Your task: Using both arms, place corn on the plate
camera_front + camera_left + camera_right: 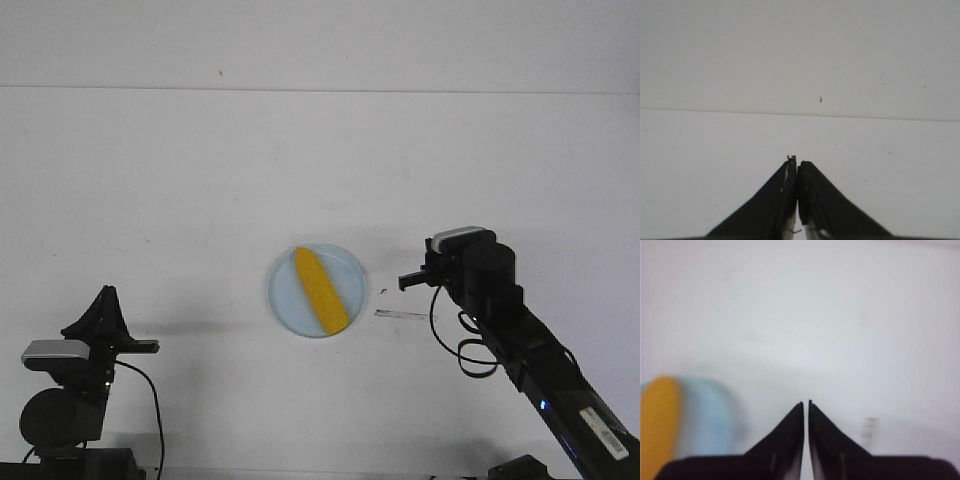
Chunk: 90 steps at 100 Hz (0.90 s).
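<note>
While the corn lies on the plate, both arms stand clear of it, so the task looks done as judged from this layout.

Corn [321, 289]: bright yellow, tapered, lying slantwise across the plate, wholly inside the rim as far as the front view shows.

Plate [283, 301]: pale blue, round and shallow, resting on the white tabletop [200, 180] about midway between the arms.

Left tool [797, 167]: fingers pressed together with nothing between them; parked near the robot's left base, well apart from the plate.

Right tool [806, 404]: tips nearly touching, only a hairline gap, nothing held; near the plate's right side but not touching it.

Handling guess: the cob looks stiff, smooth and light, so it may roll or slip under a pinch.

Best hold: probably across the thick middle, square to its length, not at the narrowing tip.

Risk: nudging the light plate could shift it.
</note>
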Each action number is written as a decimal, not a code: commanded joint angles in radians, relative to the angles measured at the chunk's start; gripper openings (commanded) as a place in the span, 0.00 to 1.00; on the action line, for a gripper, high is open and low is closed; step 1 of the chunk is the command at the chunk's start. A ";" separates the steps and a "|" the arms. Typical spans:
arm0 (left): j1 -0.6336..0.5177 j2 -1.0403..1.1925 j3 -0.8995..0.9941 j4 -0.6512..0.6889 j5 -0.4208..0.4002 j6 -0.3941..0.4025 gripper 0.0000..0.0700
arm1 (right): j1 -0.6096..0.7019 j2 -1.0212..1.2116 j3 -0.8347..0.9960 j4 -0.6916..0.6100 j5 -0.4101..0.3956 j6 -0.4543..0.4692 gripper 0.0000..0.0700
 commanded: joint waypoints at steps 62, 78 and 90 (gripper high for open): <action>0.002 -0.002 0.006 0.012 -0.003 0.005 0.00 | -0.282 -0.766 -0.446 0.103 0.021 -0.108 0.02; 0.002 -0.002 0.006 0.012 -0.003 0.005 0.00 | -0.282 -0.890 -0.446 0.095 0.022 -0.108 0.02; 0.002 -0.002 0.006 0.012 -0.003 0.005 0.00 | -0.282 -0.935 -0.446 0.094 0.021 -0.108 0.02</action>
